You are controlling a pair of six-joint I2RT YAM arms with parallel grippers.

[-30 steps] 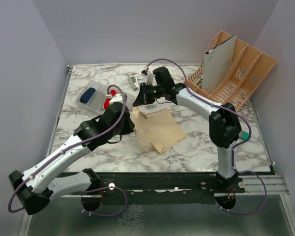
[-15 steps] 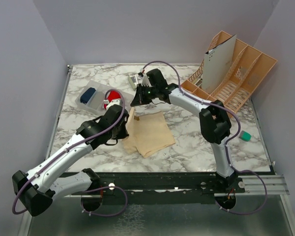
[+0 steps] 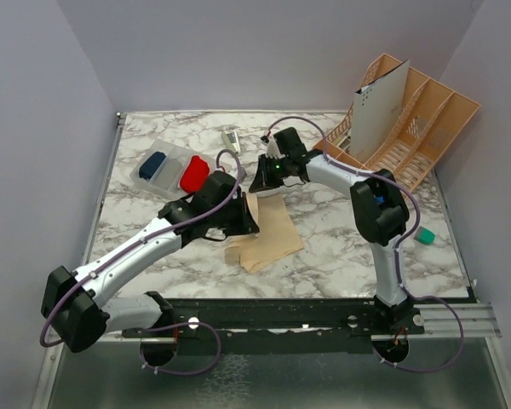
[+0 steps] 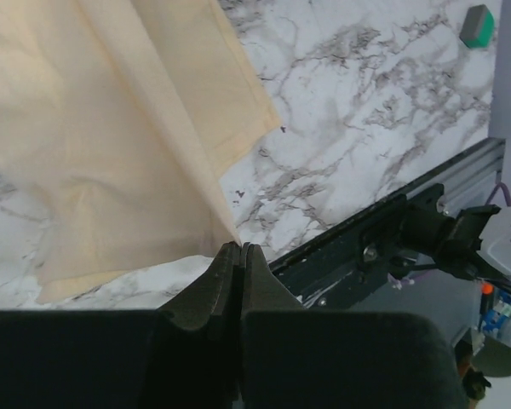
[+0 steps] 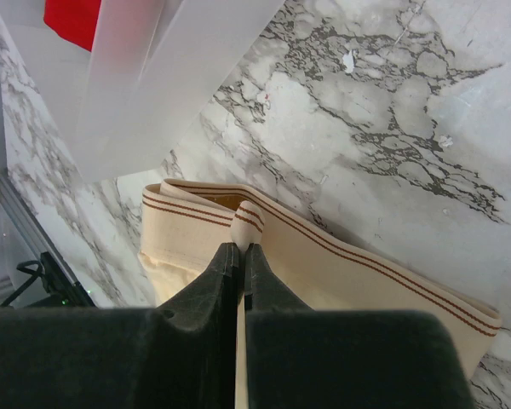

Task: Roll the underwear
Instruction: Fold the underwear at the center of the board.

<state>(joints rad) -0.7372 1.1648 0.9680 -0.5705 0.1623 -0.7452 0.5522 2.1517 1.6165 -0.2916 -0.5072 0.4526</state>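
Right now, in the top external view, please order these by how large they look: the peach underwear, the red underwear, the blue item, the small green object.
1. peach underwear, largest, though partly covered
2. red underwear
3. blue item
4. green object, smallest

The marble table [image 3: 341, 247] carries beige underwear [image 3: 268, 234] near its middle, partly spread flat. A clear tray [image 3: 139, 179] sits toward the far left corner, a small white device [image 3: 231, 139] by the far edge, an orange rack [image 3: 409, 128] at the far right corner, and a green block [image 3: 425, 236] near the right edge.
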